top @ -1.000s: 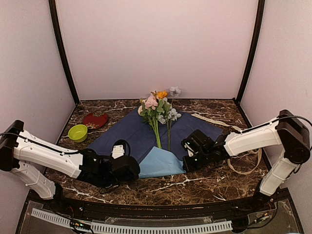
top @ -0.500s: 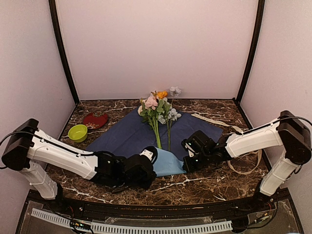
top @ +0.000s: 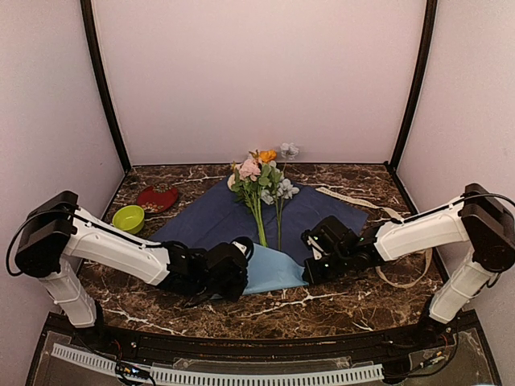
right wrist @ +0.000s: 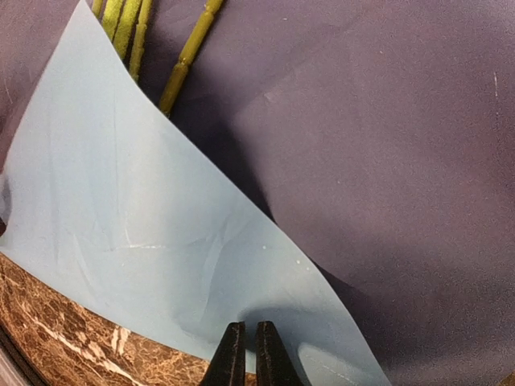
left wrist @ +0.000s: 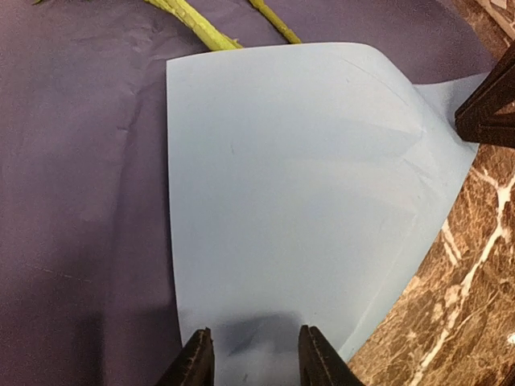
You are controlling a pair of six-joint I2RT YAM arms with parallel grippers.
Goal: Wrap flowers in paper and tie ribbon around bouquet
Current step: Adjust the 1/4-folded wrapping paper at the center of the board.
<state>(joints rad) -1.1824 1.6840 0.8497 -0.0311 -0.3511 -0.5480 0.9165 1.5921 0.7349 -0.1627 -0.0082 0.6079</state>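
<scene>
Marble, dark brown with white veins, makes up the table point(top: 338, 301). At its near middle the 6 o'clock corner of the paper point(top: 205, 221) is folded back toward 12, so a light-blue flap point(top: 273, 269) shows on the navy sheet.

The left gripper point(top: 244, 272) sits at the flap's 9 o'clock edge. In its wrist view, the left gripper point(left wrist: 253, 354) has its jaws partly apart with bare blue paper showing in the gap, and it holds nothing.

The right gripper point(top: 308, 269) is at the 3 o'clock edge. Up close, the right gripper point(right wrist: 245, 346) has its jaws nearly together, pinching the flap's rim. The flap curls up on that side.

The sheet lies like a diamond, with its far corner tucked out of sight under the blooms.

The flowers point(top: 261, 181) lie on its middle, long axis running 6 to 12. Their pink, orange, white and pale blue heads point to 12 o'clock, and the thin green stems point(top: 261, 225) trail toward 6. The stem tips vanish beneath the flap.

The ribbon point(top: 346, 197), cream and limp, lies at 2 o'clock and is partly hidden behind the right arm.

At 10 o'clock sit a green bowl point(top: 129, 219) and a red dish point(top: 157, 199).
</scene>
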